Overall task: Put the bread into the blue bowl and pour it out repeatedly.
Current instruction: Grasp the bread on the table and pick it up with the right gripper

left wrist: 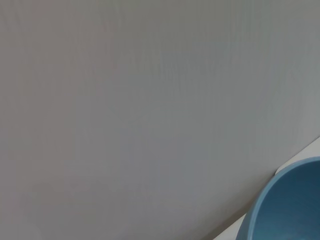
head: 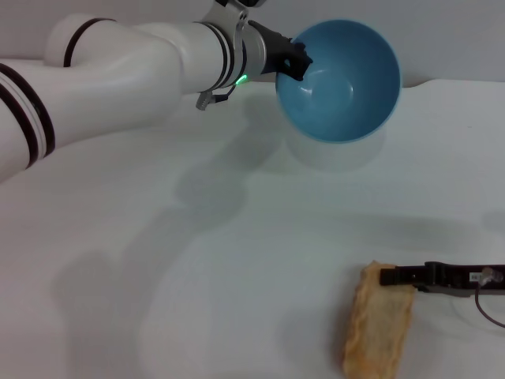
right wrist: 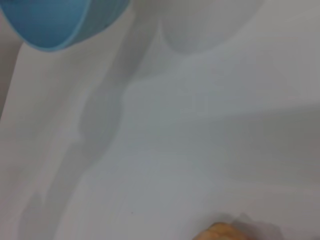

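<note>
The blue bowl (head: 339, 83) hangs above the table at the back, tipped on its side with its empty inside facing me. My left gripper (head: 293, 60) is shut on its left rim. Part of the bowl (left wrist: 290, 205) shows in the left wrist view, and the right wrist view catches its edge (right wrist: 50, 20). The bread (head: 379, 324) lies flat on the table at the front right, pale underside up. My right gripper (head: 392, 277) comes in from the right edge and rests at the loaf's far end. A bit of the loaf (right wrist: 220, 232) shows in the right wrist view.
The white table (head: 197, 260) runs under both arms, and its back edge (head: 458, 81) meets a plain wall. A thin cable (head: 489, 306) trails from the right gripper near the frame's edge. My left arm (head: 118, 71) spans the upper left.
</note>
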Controlling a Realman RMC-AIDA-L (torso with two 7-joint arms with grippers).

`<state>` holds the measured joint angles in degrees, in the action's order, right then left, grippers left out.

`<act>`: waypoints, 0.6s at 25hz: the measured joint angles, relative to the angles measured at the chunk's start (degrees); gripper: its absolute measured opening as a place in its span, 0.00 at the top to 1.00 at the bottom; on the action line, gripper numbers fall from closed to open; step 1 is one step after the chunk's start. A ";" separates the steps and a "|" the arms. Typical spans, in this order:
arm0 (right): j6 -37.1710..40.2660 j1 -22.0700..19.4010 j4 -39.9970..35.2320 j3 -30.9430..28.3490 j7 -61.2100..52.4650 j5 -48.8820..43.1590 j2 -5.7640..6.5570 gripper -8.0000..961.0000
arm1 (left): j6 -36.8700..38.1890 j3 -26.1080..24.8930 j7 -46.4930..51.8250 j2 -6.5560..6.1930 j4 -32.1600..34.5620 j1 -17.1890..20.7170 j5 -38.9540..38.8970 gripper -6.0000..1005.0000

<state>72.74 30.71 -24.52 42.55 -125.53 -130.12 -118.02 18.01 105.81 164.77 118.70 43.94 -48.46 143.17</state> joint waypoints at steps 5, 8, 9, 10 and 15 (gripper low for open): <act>0.62 0.28 -0.64 -0.56 3.43 0.62 -0.13 0.48 | 0.00 -0.01 -0.01 0.03 0.00 0.16 0.00 1.00; 1.57 0.30 -1.38 -0.64 4.98 1.98 -0.16 0.54 | 0.00 -0.01 -0.01 0.03 0.00 0.20 0.00 1.00; 2.42 0.05 -2.13 -0.64 6.04 3.67 -0.16 0.55 | 0.01 0.00 -0.06 0.03 0.00 0.20 0.00 1.00; 3.95 -0.57 -4.02 -0.65 7.41 6.68 0.00 0.56 | 0.07 0.03 -0.23 0.02 0.00 0.21 0.04 1.00; 8.06 -1.61 -11.21 -1.90 7.89 9.47 0.80 0.60 | 2.36 -0.93 -2.98 -0.57 -1.23 -0.63 0.45 1.00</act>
<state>80.80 29.10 -35.73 40.65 -117.64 -120.65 -117.21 20.37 104.89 161.80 118.13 42.71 -49.09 143.62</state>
